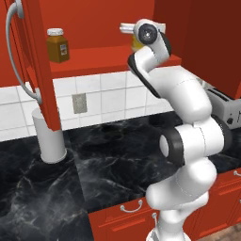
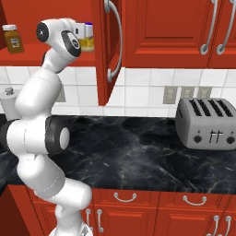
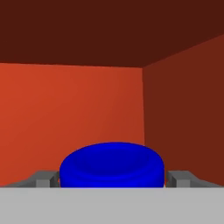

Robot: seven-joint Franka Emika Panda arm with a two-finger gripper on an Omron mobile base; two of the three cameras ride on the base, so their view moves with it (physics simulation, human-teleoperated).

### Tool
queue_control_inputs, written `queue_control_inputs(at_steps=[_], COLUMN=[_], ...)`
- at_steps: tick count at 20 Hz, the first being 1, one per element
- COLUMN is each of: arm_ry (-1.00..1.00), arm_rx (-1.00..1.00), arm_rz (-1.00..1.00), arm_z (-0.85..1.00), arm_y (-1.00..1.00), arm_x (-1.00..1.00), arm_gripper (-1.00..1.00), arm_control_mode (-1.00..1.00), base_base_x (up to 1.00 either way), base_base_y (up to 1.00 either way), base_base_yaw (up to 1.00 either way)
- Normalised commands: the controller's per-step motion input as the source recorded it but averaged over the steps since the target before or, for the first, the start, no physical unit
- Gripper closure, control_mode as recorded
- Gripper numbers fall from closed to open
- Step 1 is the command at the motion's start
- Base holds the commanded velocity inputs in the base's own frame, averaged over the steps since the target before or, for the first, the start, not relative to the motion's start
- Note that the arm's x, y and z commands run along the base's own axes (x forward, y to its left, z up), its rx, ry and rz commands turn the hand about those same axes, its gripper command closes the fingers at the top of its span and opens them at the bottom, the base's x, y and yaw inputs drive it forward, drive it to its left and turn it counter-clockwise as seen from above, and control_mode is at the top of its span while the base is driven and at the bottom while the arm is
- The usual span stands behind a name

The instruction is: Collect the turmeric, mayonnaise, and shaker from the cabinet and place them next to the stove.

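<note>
The mayonnaise (image 3: 112,164) shows its bright blue lid straight ahead in the hand view, on the shelf of the red cabinet (image 1: 94,59) near the right inner wall. My gripper (image 3: 112,178) is open, one grey fingertip on each side of the lid with a small gap on both sides. In the right base view the mayonnaise (image 2: 86,42) stands just past my hand. The turmeric (image 1: 57,45), a brown jar with a white lid, stands at the shelf's left end, apart from the hand. The shaker and the stove are out of view.
The open cabinet door (image 1: 40,61) with its curved silver handle hangs left of the arm. A tall white paper-towel cylinder (image 1: 49,136) stands on the black marble counter (image 1: 108,160) below it. A steel toaster (image 2: 207,122) sits to the right. Red drawers run under the counter.
</note>
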Motion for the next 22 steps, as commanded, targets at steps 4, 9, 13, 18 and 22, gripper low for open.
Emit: queue_control_inputs(at_steps=[4, 9, 13, 18, 22], arm_ry=[-0.09, -0.02, 0.00, 0.03, 0.11], arm_rx=[0.00, 0.00, -0.01, -0.05, -0.08], arm_rz=[0.01, 0.05, 0.09, 0.09, 0.09], arm_z=[0.01, 0.09, 0.21, 0.32, 0.29], arm_y=[0.00, 0.00, 0.00, 0.00, -0.04], arm_x=[-0.60, -0.70, -0.76, -0.84, -0.72], arm_gripper=[1.00, 1.00, 1.00, 1.00, 1.00], arm_control_mode=[-1.00, -1.00, -1.00, -1.00, -1.00], base_base_x=[0.00, 0.00, 0.00, 0.00, 0.00], base_base_y=[0.00, 0.00, 0.00, 0.00, 0.00], base_base_yaw=[0.00, 0.00, 0.00, 0.00, 0.00])
